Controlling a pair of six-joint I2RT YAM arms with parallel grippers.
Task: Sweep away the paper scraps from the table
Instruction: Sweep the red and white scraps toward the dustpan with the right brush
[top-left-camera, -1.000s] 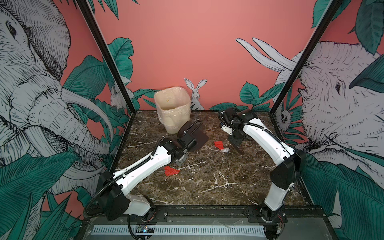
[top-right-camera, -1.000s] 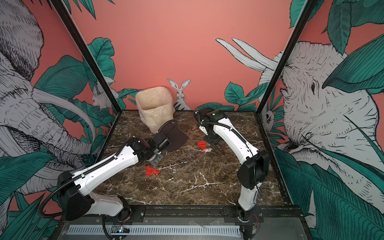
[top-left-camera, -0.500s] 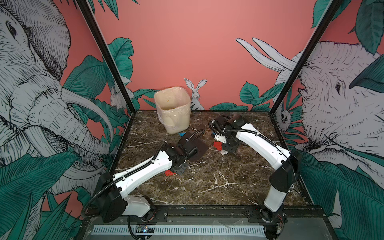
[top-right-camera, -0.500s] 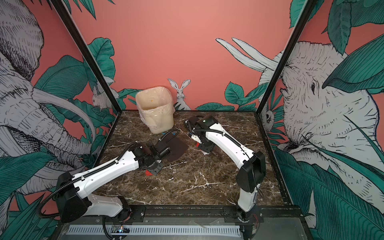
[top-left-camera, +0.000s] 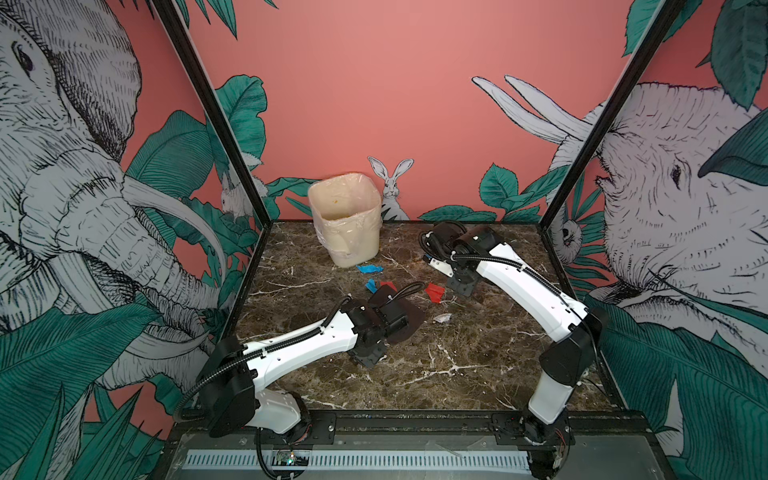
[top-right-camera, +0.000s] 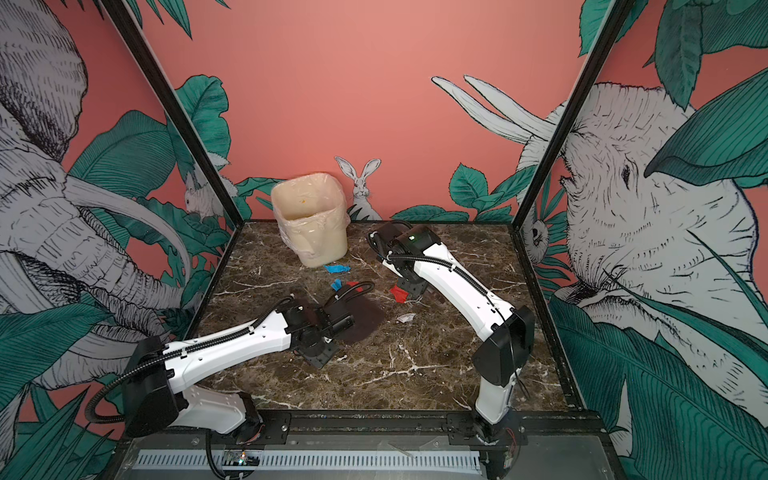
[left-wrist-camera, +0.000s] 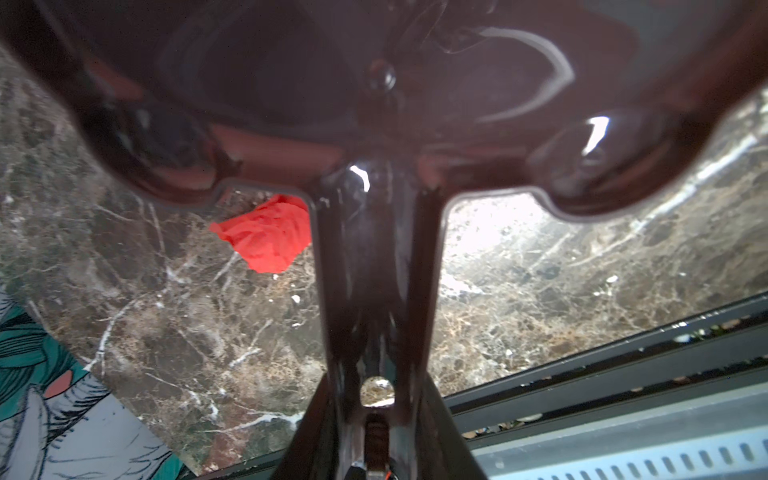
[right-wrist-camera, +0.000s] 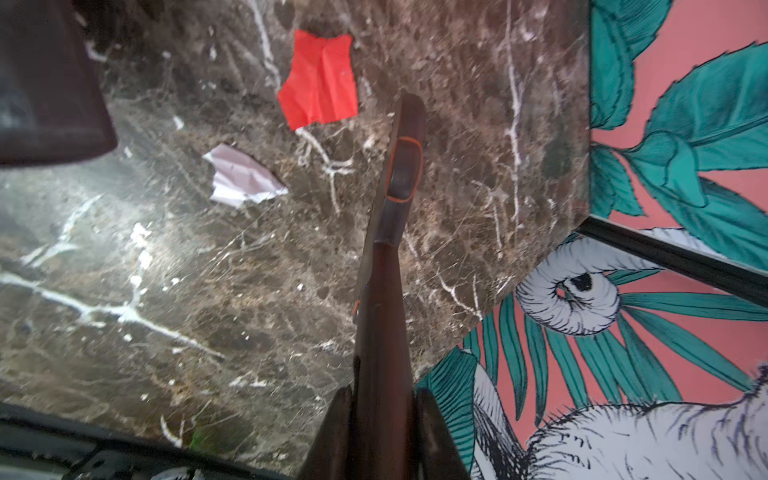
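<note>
The paper scraps lie mid-table (top-left-camera: 478, 357): two blue ones (top-left-camera: 369, 269) (top-left-camera: 370, 285), red ones (top-left-camera: 386, 286) (top-left-camera: 435, 292) and a white one (top-left-camera: 441, 318). My left gripper (left-wrist-camera: 376, 415) is shut on the handle of a dark brown dustpan (top-left-camera: 409, 322), which lies low over the marble. Another red scrap (left-wrist-camera: 266, 237) shows behind the pan in the left wrist view only. My right gripper (right-wrist-camera: 378, 415) is shut on a slim dark tool with orange trim (right-wrist-camera: 386, 270). Its tip stands just beside the flat red scrap (right-wrist-camera: 320, 79), with the white scrap (right-wrist-camera: 241, 176) a little further off.
A cream plastic-lined bin (top-left-camera: 347, 245) stands at the back of the table, just behind the blue scraps. Black frame posts and printed walls close in the left, right and back sides. A black rail (top-left-camera: 395, 419) runs along the front edge.
The dustpan has come down from a raised tilt to lie low, nearer the front, uncovering the blue scraps. The right arm moved only a little. The white scrap has slid towards the front.
</note>
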